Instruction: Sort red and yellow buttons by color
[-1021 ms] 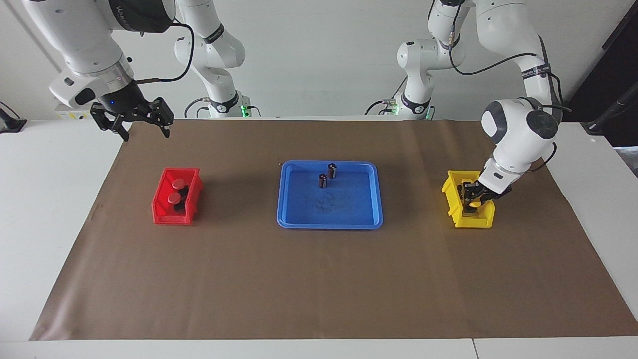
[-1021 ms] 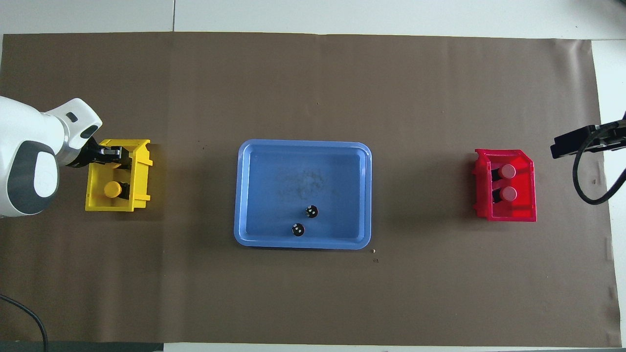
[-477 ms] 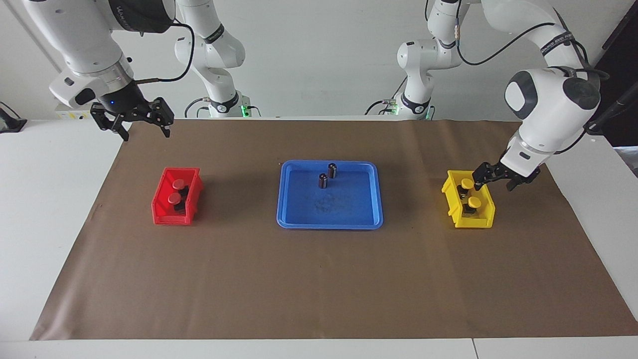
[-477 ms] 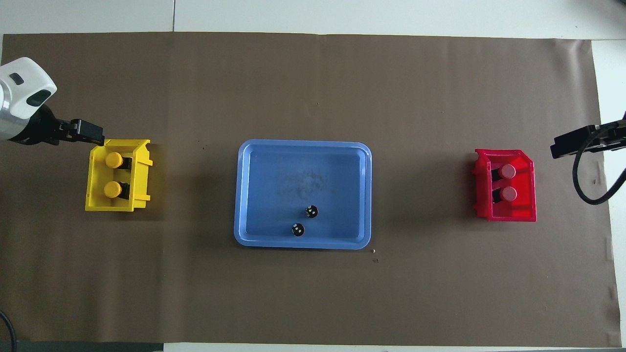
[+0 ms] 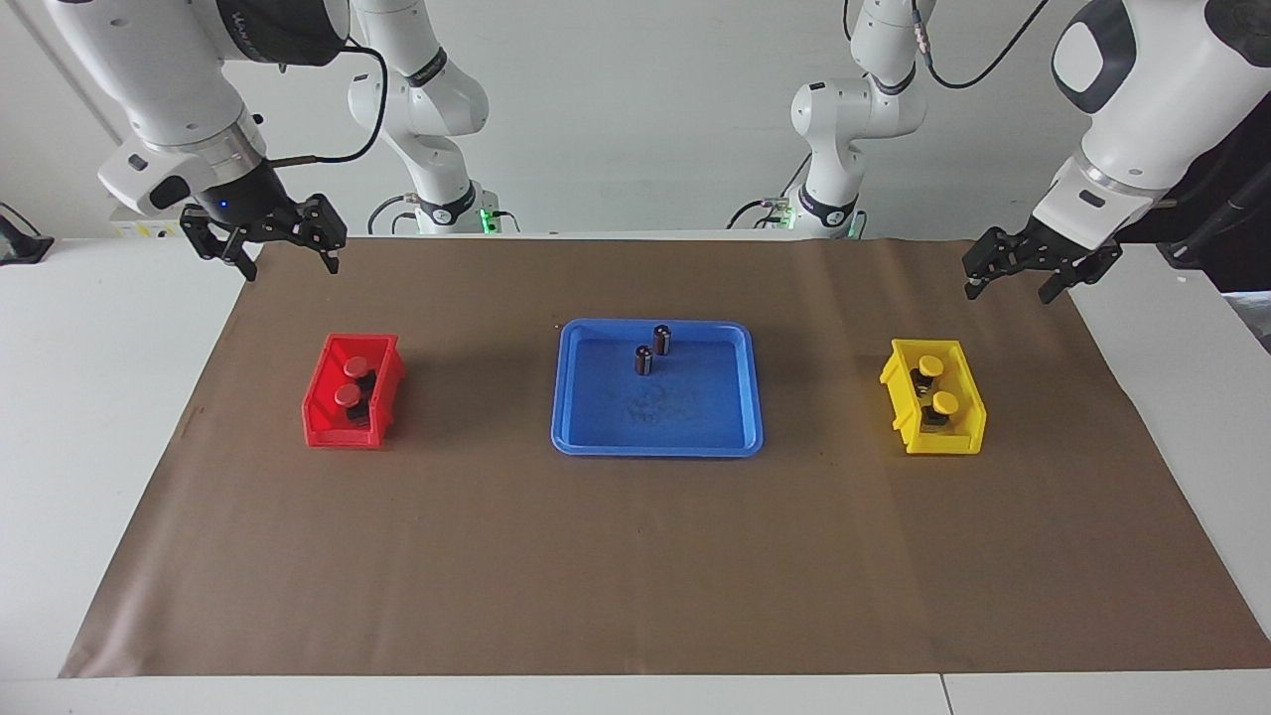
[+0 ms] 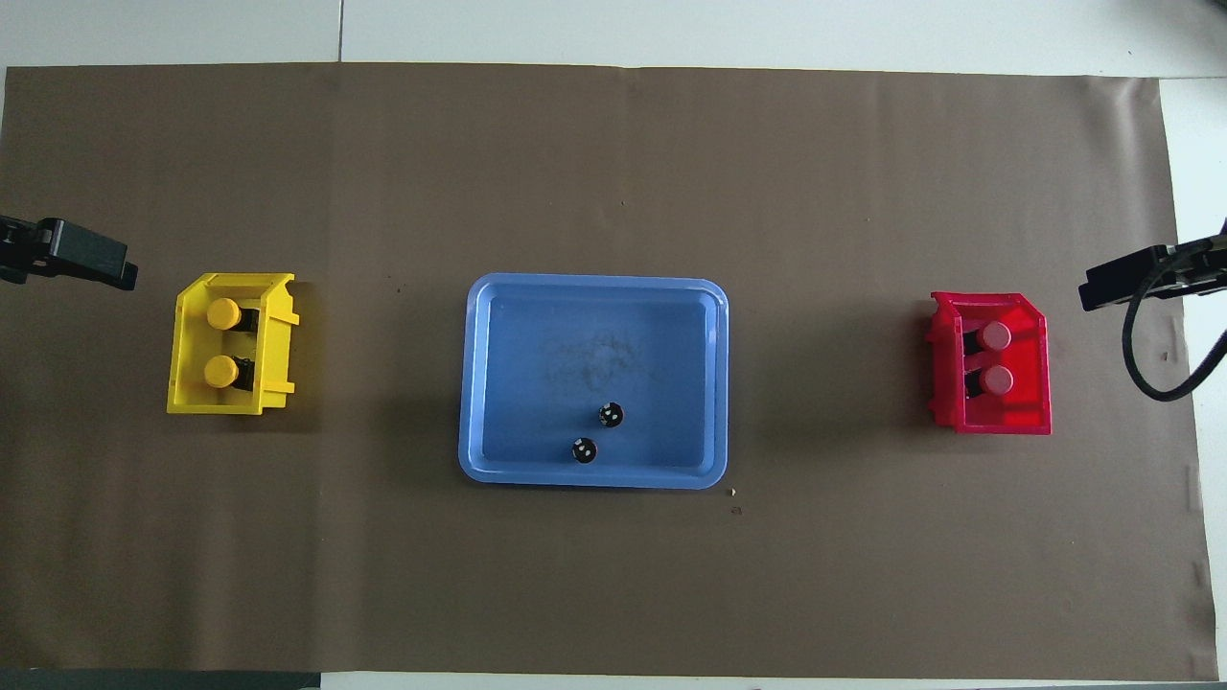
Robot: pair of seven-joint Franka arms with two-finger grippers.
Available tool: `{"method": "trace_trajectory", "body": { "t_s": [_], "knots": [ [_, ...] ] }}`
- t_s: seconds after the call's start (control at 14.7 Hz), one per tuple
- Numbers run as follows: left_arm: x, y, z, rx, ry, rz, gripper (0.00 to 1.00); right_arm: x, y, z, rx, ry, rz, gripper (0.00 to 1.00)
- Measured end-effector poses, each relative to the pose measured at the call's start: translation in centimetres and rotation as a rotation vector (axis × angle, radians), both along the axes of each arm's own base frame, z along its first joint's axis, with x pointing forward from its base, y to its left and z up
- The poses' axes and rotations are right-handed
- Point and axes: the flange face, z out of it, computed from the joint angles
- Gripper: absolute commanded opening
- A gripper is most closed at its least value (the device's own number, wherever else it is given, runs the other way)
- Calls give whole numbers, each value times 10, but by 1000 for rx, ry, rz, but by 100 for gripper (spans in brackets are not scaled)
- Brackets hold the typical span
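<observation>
Two yellow buttons (image 5: pixel 930 365) (image 5: pixel 945 402) sit in the yellow bin (image 5: pixel 968 444); they also show in the overhead view (image 6: pixel 223 312) (image 6: pixel 221 371). Two red buttons (image 5: pixel 354 366) (image 5: pixel 348 395) sit in the red bin (image 5: pixel 338 437); they also show in the overhead view (image 6: pixel 996 335) (image 6: pixel 997 380). My left gripper (image 5: pixel 1010 288) is open and empty, raised over the brown mat beside the yellow bin, toward the left arm's end. My right gripper (image 5: pixel 290 266) is open and empty, raised over the mat's edge at the right arm's end, and waits.
A blue tray (image 5: pixel 655 449) lies mid-table between the bins. Two dark capless cylinders (image 5: pixel 662 340) (image 5: pixel 643 359) stand in it, in the part nearer to the robots. A brown mat (image 5: pixel 635 576) covers the table.
My left gripper let go of a yellow button in the yellow bin, rose out of the bin and moved off toward the left arm's end. The right arm has not moved.
</observation>
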Motion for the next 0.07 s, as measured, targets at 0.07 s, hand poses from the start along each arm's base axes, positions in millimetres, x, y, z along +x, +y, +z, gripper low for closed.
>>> {"method": "trace_trajectory", "body": {
  "t_s": [0.07],
  "knots": [
    [-2,0,4,0,-2,0,100,0,0,0,0,0,0,100]
  ]
}}
